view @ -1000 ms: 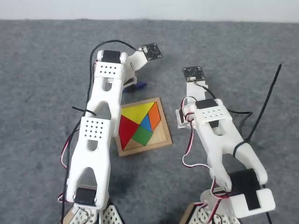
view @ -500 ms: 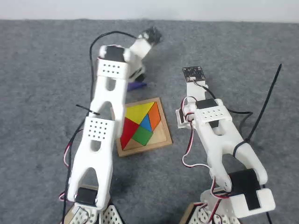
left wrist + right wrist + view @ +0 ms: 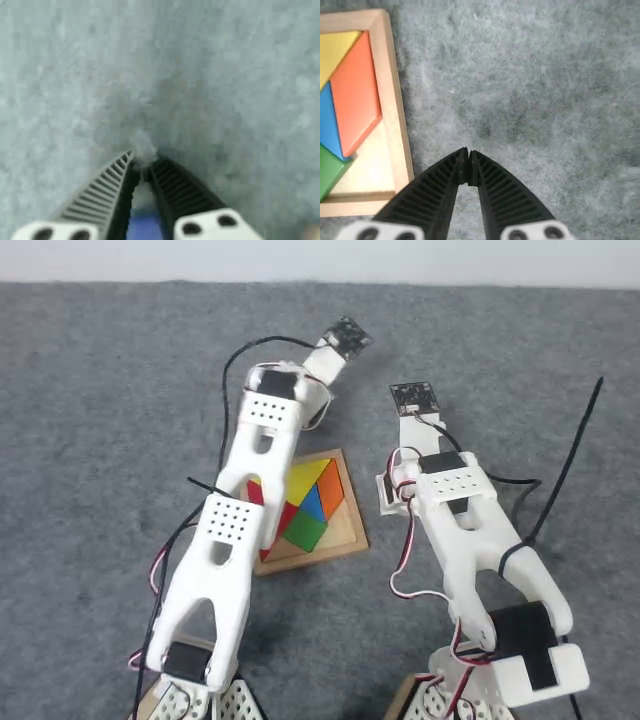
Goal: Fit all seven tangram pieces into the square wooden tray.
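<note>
The square wooden tray (image 3: 347,532) lies mid-table and holds yellow (image 3: 300,480), orange (image 3: 333,490), blue (image 3: 313,505), green (image 3: 303,531) and red (image 3: 264,542) pieces. Bare wood shows at its near right corner. My left arm (image 3: 268,430) stretches over the tray's left side, with its wrist past the far edge. In the left wrist view my left gripper (image 3: 141,161) is shut and holds nothing, with a blue-purple piece (image 3: 140,227) behind its fingers, tips close over the carpet. My right gripper (image 3: 468,152) is shut and holds nothing, over carpet just right of the tray rim (image 3: 395,100).
Grey carpet covers the whole table. My right arm (image 3: 455,510) stands right of the tray with its wrist camera (image 3: 414,397) toward the far side. A black cable (image 3: 570,460) runs along the right. The left arm hides the tray's left part.
My left arm has swung to the right across the tray's far left corner. The purple piece that lay on the carpet beyond the tray is no longer seen there. The right arm has kept still.
</note>
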`<state>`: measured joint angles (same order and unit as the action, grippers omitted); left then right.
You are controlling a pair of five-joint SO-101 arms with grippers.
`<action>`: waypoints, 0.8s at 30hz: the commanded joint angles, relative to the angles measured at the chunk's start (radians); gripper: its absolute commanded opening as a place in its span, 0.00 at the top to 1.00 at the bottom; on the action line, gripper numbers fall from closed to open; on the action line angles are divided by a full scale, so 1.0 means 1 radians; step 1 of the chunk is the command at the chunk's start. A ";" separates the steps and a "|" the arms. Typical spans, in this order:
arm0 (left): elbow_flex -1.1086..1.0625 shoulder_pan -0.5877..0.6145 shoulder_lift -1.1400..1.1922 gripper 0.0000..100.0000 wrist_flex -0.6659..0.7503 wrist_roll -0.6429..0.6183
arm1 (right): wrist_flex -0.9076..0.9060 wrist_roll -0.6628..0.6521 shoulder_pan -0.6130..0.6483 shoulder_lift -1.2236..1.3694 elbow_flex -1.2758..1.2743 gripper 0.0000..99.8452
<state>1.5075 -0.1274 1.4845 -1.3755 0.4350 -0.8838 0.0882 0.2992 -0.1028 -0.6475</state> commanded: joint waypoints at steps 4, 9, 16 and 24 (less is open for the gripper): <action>0.065 0.072 -0.064 0.99 -0.381 -0.025 | 0.010 -0.012 0.008 -0.005 0.008 0.99; 0.062 0.123 -0.071 0.99 -0.382 -0.074 | 0.012 -0.014 0.005 -0.005 0.008 0.99; -0.010 0.213 -0.143 0.99 -0.385 -0.166 | 0.012 -0.014 0.005 -0.005 0.008 0.99; -0.624 0.229 -0.485 0.99 -0.379 -0.127 | 0.025 -0.015 0.004 -0.005 0.005 0.99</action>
<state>1.1838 0.0890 1.2144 -1.7131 0.2831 -0.8823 0.0882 0.2992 -0.1028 -0.6475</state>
